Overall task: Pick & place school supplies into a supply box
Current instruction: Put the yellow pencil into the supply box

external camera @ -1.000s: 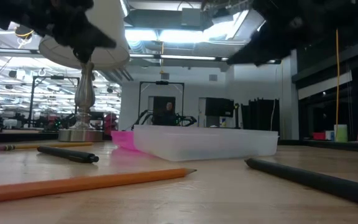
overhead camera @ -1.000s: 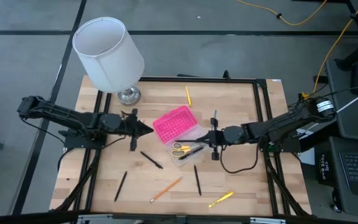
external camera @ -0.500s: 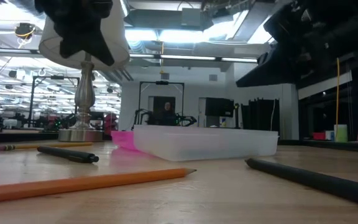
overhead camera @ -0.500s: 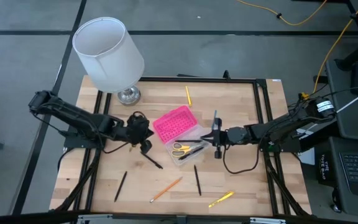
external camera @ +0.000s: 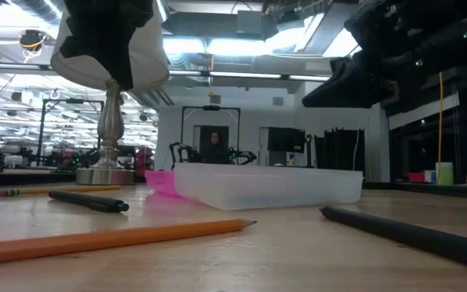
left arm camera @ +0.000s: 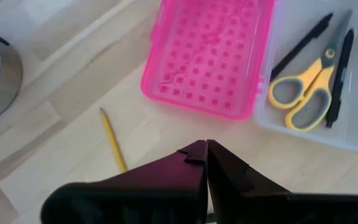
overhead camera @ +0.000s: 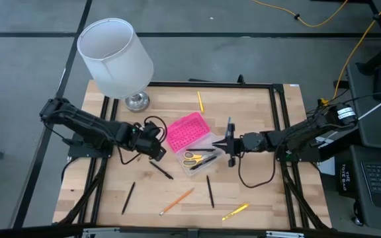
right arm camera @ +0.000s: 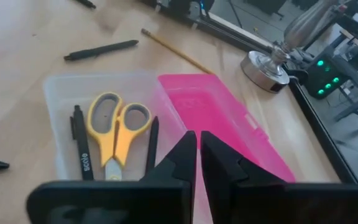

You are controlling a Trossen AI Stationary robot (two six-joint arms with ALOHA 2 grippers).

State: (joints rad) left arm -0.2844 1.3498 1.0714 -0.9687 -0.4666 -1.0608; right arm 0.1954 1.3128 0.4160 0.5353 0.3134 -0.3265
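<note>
The supply box [overhead camera: 194, 140] lies between the two grippers in the high view, its long axis running diagonally, the pink lid [overhead camera: 183, 130] folded open toward the left gripper [overhead camera: 159, 151] and the clear base toward the right gripper [overhead camera: 227, 140]. The scissors [overhead camera: 192, 158] and dark pens inside are small and hard to separate here. A black pen [overhead camera: 161, 170] lies just beside the left gripper.

In the low view the box [external camera: 267, 186] hides its contents behind its translucent wall; both arms are cut off at the top edge.

In the left wrist view the fingers [left arm camera: 185, 171] are pressed together, beyond them the lid [left arm camera: 209, 56], the scissors [left arm camera: 309, 93] with blades away from the lid, and a yellow pencil [left arm camera: 113, 139].

In the right wrist view the fingers [right arm camera: 219, 165] are also pressed together above the lid [right arm camera: 219, 124], covering part of it.
</note>
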